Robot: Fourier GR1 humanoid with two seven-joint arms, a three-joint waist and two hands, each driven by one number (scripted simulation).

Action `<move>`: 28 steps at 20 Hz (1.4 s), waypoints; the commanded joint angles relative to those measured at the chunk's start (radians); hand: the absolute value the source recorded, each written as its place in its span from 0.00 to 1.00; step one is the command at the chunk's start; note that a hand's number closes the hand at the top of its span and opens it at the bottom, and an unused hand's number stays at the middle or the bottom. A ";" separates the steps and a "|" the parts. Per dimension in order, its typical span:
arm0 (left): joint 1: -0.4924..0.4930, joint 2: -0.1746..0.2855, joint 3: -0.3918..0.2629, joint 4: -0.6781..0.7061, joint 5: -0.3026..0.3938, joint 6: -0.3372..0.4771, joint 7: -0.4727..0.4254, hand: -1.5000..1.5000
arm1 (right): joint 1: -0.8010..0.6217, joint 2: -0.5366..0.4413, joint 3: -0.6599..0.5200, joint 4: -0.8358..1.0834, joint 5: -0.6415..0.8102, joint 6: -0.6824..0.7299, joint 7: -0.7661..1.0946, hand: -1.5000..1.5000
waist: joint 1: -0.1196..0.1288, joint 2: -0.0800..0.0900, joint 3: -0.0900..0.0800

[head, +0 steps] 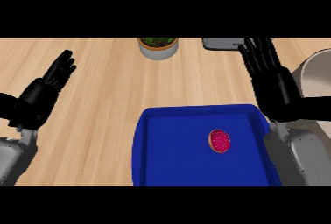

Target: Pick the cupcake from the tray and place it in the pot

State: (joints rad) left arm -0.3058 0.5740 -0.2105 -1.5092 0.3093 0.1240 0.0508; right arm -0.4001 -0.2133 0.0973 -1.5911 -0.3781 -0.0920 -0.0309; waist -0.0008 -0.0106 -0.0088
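A cupcake (220,141) with pink-red topping and a tan rim lies right of centre in the blue tray (168,153) at the front of the counter. The grey pot (315,72) shows partly at the right edge, cut off by the view. My right hand (268,74) is raised between the tray's far right corner and the pot, fingers straight and pointing away, holding nothing. My left hand (48,85) rests open at the left, well away from the tray, fingers up.
A white planter (158,47) with a green plant stands at the back centre. A grey flat object (223,43) lies at the back, just left of my right hand's fingertips. Bare wooden counter (110,96) stretches between the left hand and the tray.
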 commanded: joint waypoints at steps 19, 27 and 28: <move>0.140 -0.121 0.146 -0.051 0.048 0.174 0.044 0.50 | 0.333 -0.267 -0.089 0.165 0.365 0.015 -0.485 0.00 | -0.005 0.008 0.008; 0.161 -0.144 0.100 -0.113 -0.001 0.209 0.072 0.50 | 0.308 -0.477 0.099 -0.041 0.488 0.235 -0.022 0.00 | 0.003 0.001 0.006; 0.119 -0.167 0.085 -0.075 -0.025 0.233 0.074 0.50 | 0.222 -0.496 0.107 -0.031 0.504 0.262 0.047 0.00 | 0.007 0.008 0.006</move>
State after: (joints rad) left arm -0.1876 0.4225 -0.1079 -1.5799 0.3092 0.3380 0.1189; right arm -0.1335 -0.6285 0.1490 -1.5758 0.0829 0.0754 -0.1484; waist 0.0014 -0.0062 -0.0071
